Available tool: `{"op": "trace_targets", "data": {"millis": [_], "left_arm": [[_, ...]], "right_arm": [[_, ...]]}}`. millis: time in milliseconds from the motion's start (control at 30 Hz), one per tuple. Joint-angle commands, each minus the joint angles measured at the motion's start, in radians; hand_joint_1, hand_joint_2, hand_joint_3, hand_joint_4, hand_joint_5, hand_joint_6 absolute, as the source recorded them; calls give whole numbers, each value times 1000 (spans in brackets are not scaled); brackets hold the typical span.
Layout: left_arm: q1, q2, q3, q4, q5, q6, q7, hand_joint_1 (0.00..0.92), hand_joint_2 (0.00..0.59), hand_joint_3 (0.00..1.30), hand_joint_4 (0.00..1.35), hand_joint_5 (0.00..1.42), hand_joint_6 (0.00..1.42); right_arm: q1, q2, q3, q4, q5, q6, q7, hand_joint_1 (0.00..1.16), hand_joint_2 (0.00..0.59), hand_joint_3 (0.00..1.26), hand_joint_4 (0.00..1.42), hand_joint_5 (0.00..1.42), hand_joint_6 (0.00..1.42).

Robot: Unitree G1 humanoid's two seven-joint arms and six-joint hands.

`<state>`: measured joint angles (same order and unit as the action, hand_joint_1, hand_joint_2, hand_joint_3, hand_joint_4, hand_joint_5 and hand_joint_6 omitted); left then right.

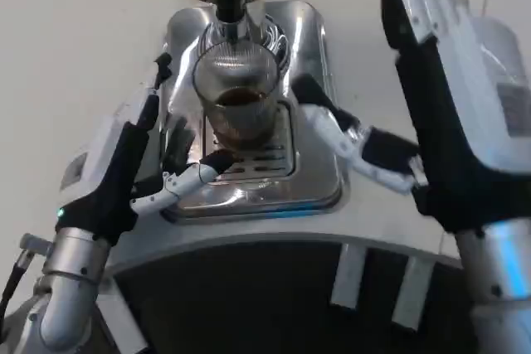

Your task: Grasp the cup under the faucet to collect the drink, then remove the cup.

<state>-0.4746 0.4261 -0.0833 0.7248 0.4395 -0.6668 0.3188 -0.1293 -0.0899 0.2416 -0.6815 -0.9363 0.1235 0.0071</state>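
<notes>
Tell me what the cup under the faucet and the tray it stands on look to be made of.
Cup: clear glass or clear plastic, by the look; the dark drink shows through its wall, and the rim glints.
Drip tray: polished metal, likely stainless steel; it is mirror-bright, reflects its surroundings, and has a slotted grate.
Faucet: dark spout with a shiny metal tip; material uncertain.

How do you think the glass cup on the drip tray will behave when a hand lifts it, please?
The cup looks like clear, finely ribbed glass, so probably slippery and breakable. It holds dark drink, so tilting would likely spill. It stands upright on the slotted tray, probably stable until nudged.
</notes>
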Motion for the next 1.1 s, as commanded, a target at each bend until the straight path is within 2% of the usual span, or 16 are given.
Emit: {"op": "trace_targets", "data": {"millis": [33, 267, 333, 400, 467, 600, 733, 933, 1100], "left_arm": [[-9, -5, -4, 18, -10, -10, -4, 206, 64, 0, 0, 52, 73], [-29, -21, -9, 39, -13, -45, 7, 242, 60, 0, 0, 51, 84], [-41, -21, -15, 56, -7, -74, 10, 256, 61, 0, 0, 42, 86], [-54, -29, -16, 71, -17, -85, 1, 263, 61, 0, 0, 47, 95], [-67, -35, -16, 85, -28, -89, -15, 264, 61, 0, 0, 50, 98], [-93, -41, -18, 111, -38, -92, -37, 269, 59, 0, 0, 56, 100], [-104, -57, -15, 136, -62, -98, -49, 284, 50, 0, 0, 61, 102], [-117, -89, -12, 175, -54, -90, -15, 357, 56, 0, 0, 75, 103], [-146, -105, -12, 219, -44, -89, 24, 406, 59, 0, 0, 96, 148]], "right_arm": [[133, -33, -18, -55, -40, -13, 14, 645, 373, 0, 0, 0, 0], [394, -89, -35, -133, -134, -49, 4, 655, 373, 0, 0, 0, 0], [481, -98, -53, -125, -137, -73, -37, 695, 394, 0, 0, 0, 0], [535, -103, -66, -111, -138, -94, -70, 729, 387, 0, 0, 0, 0], [578, -125, -75, -83, -151, -115, -95, 733, 389, 0, 0, 0, 0], [625, -153, -96, -42, -147, -148, -120, 738, 392, 0, 0, 0, 0], [639, -169, -116, -34, -127, -165, -107, 741, 392, 0, 0, 0, 0], [645, -163, -124, -63, -110, -167, -68, 719, 380, 0, 0, 0, 0], [692, -151, -111, -106, -119, -179, -48, 665, 345, 0, 0, 0, 0]]}}
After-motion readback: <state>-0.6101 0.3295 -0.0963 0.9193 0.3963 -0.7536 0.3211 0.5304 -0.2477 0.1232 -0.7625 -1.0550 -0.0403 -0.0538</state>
